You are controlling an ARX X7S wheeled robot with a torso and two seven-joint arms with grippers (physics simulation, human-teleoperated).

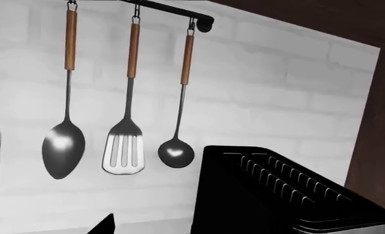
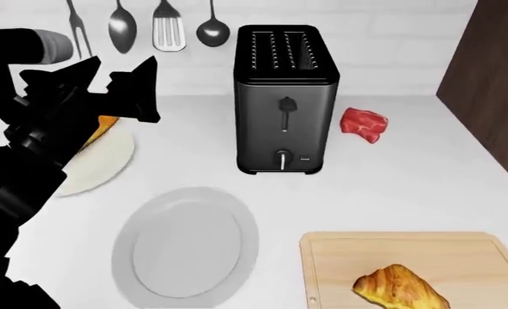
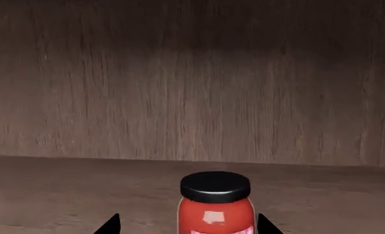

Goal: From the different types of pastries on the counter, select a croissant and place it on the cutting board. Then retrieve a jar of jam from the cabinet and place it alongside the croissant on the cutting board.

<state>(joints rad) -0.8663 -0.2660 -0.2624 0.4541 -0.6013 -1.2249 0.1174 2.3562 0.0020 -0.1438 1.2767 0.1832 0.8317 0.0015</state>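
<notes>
Your right gripper (image 3: 187, 225) stands apart around the jam jar (image 3: 215, 204) — not clamped. The croissant (image 2: 402, 288) lies on the cutting board (image 2: 460, 257); your left gripper (image 2: 99, 90) is apart.

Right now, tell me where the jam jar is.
In the right wrist view, the jam jar stands on the wooden cabinet shelf, between the right gripper fingertips.

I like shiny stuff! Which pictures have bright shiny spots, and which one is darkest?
Left wrist view: white glints on the hanging steel spoon and small ladle. Right wrist view: darkest, a dim brown wooden cabinet, faint sheen on the red jam jar's black lid.
</notes>
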